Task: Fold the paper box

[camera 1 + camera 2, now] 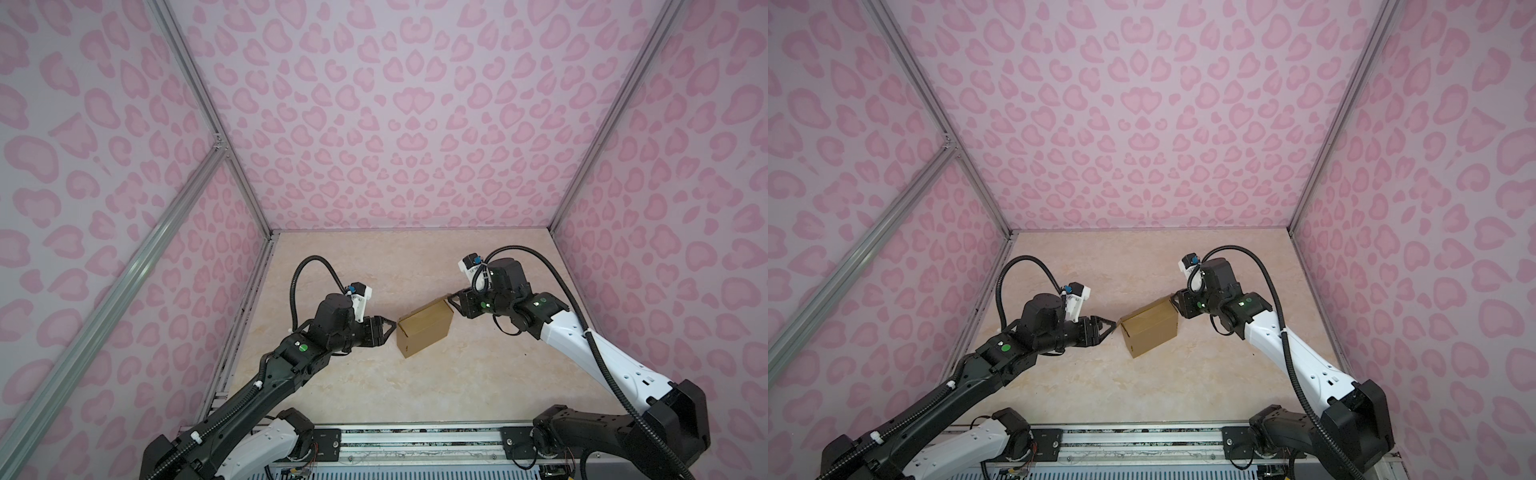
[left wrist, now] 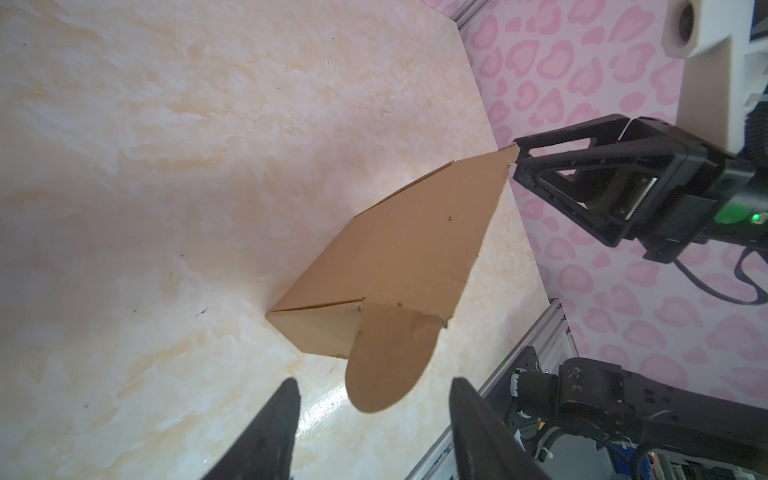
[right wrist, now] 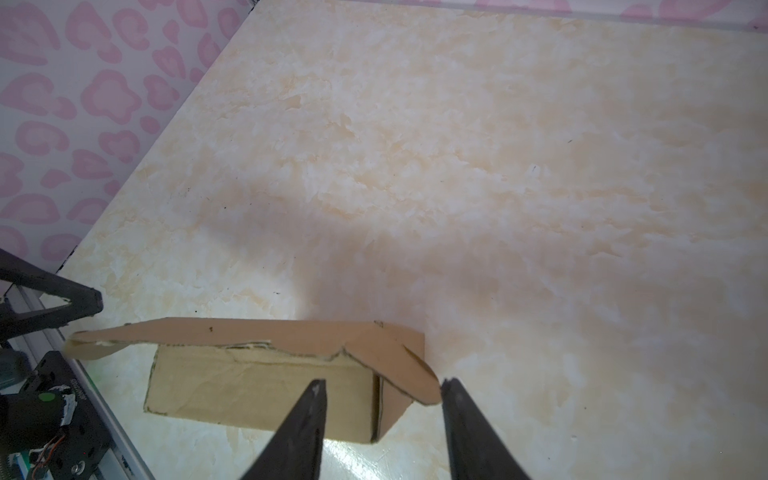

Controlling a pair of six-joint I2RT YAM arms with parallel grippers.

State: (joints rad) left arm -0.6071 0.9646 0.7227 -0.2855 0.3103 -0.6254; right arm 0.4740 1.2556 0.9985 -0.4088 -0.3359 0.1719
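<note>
While one paper box (image 1: pixel 424 332) is lying on the table (image 1: pixel 374 395) with its lid (image 2: pixel 415 249) covering the interior, two grippers are flanking it. The left gripper (image 2: pixel 374 382) is holding its fingers apart short of the rounded flap (image 2: pixel 386 361); the right gripper (image 2: pixel 515 160) is straddling the opposite lid corner, fingers apart.

Kraft paper box (image 2: pixel 399 249) near left pincer (image 2: pixel 374 384)
</note>
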